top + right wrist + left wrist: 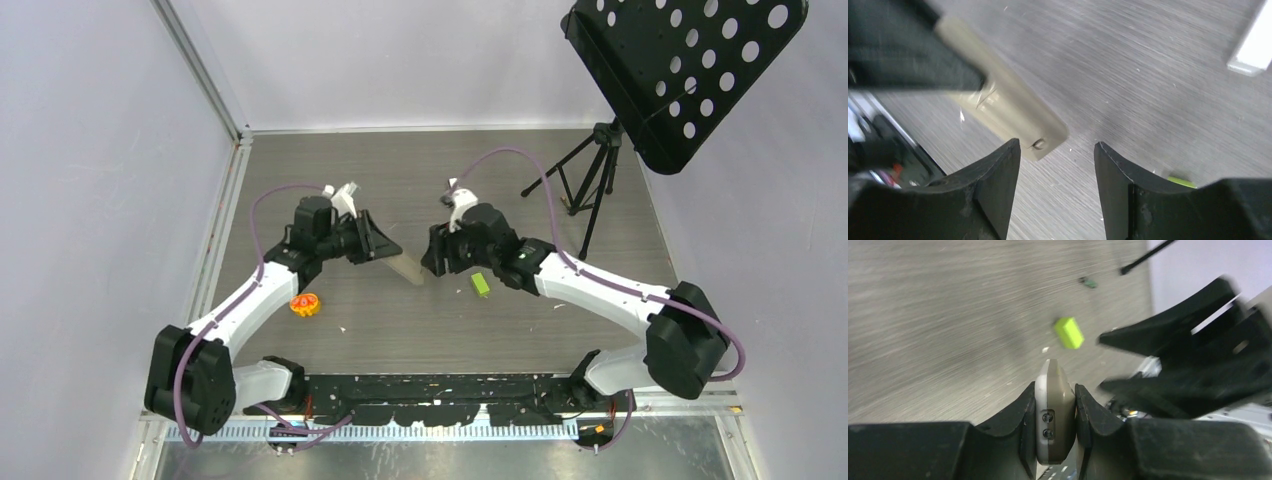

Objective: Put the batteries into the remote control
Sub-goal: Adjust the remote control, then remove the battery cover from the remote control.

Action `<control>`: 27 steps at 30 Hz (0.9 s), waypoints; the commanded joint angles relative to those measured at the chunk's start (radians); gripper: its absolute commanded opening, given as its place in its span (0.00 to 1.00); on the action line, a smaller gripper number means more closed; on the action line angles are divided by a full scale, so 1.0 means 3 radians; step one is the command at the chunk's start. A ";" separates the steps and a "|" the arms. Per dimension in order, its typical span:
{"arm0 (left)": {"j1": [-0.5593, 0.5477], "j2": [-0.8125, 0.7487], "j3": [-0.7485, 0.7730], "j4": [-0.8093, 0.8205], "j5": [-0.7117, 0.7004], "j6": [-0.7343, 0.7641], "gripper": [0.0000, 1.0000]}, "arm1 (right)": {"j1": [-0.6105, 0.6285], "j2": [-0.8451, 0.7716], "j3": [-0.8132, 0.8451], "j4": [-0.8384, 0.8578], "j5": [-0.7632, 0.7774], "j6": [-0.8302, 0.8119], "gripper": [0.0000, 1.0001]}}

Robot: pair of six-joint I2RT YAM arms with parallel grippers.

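Beige remote control (pixel 405 266) clamped in left gripper (pixel 1055 395); right gripper (pixel 1055 150) gapes beside its end.

Remote (pixel 1054 410): beige plastic, matt, smooth, w/ two small metal screws. Table (pixel 400 330): grey wood-grain, matt, fine streaks. Block (pixel 1068 333): bright green plastic, smooth. R gripper (pixel 1057 150): blk plastic, matt, lightly scuffed. Stand (pixel 690 70): blk perforated metal, matt.
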 commanded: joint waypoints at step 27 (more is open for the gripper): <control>0.0010 0.0100 -0.1085 0.1008 -0.0885 -0.0121 0.00 | -0.0286 0.1310 -0.0657 0.2157 -0.0760 0.3954 0.35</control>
